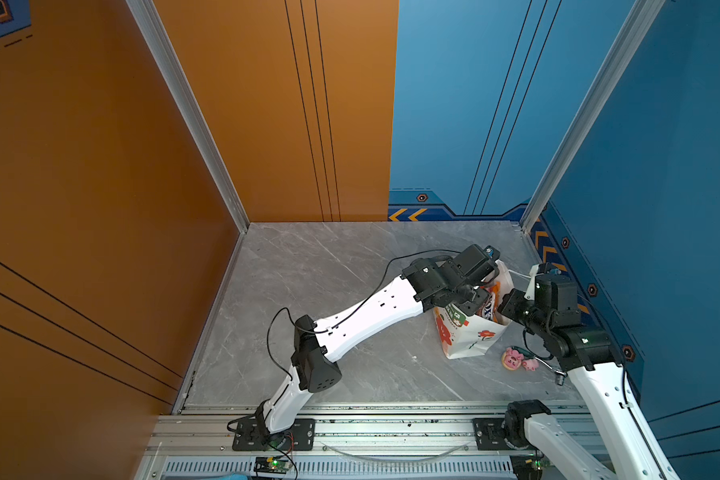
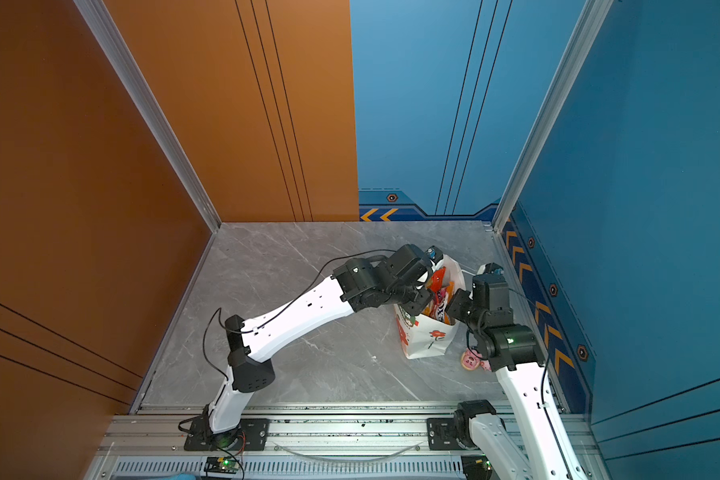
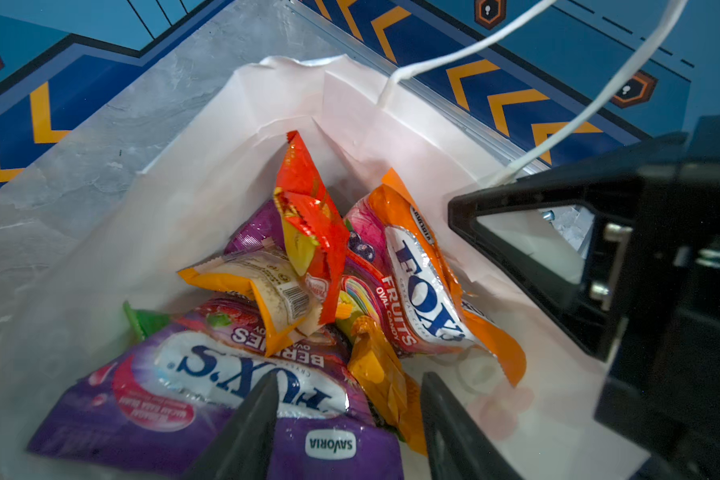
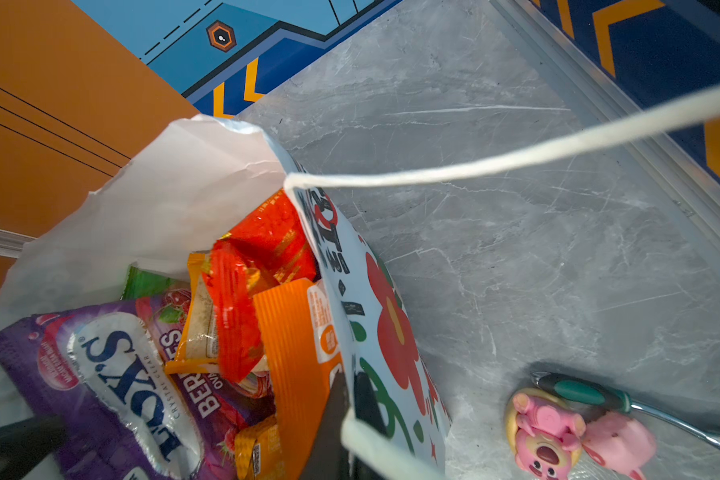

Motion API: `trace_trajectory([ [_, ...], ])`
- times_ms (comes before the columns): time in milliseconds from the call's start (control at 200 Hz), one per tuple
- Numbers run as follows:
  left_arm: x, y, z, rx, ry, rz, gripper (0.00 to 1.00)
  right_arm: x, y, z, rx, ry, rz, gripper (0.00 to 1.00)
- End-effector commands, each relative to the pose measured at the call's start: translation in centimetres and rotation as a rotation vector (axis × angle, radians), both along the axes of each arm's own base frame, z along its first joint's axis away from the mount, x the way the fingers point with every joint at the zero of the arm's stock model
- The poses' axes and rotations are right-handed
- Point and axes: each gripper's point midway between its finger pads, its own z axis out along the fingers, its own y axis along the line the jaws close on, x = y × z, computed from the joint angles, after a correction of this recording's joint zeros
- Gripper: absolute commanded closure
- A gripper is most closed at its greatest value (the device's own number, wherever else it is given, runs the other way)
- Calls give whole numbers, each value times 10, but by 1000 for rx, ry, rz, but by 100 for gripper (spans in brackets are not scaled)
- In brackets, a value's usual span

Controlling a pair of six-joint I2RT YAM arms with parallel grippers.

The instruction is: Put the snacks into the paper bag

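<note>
The paper bag, right of centre in both top views, brims with snacks, left gripper spread above, right gripper pinching its rim; two pink toys, one green-handled tool alongside

What I can read from here: brand print on two packets

The purple glossy plastic packet reads "FOX'S" and "BERRIES", with "SAVORIA" on a small white badge. My right wrist view adds "CRYSTAL CLEAR" beside the brand name. The orange glossy plastic packet reads "FOX'S", "FRUITS" and "OVAL CANDY". I cannot make out the black lettering on the white paper bag.
</note>
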Motion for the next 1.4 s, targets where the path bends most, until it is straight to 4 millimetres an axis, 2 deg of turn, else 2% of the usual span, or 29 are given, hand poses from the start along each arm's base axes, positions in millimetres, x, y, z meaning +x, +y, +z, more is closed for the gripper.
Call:
trace_trajectory([
  [0,-15,15,56,-53,-123,38,42,-7,0,-10,6,35,-1,94],
  [80,-18,23,68,-67,-151,72,42,-6,0,-10,6,34,-1,94],
  [205,-11,40,73,-80,-158,171,42,-6,0,-9,9,32,0,94],
  [426,12,85,53,-114,-63,405,43,-6,-1,-7,5,28,0,94],
  [806,30,77,14,-92,70,404,43,-6,1,-7,13,28,2,94],
  [996,35,72,1,-83,103,397,44,-5,1,-8,11,31,4,94],
  [1131,37,73,-7,-70,122,402,49,-5,1,-9,9,32,2,94],
  [1392,35,70,-18,-59,153,391,65,-4,1,-10,10,33,2,94],
])
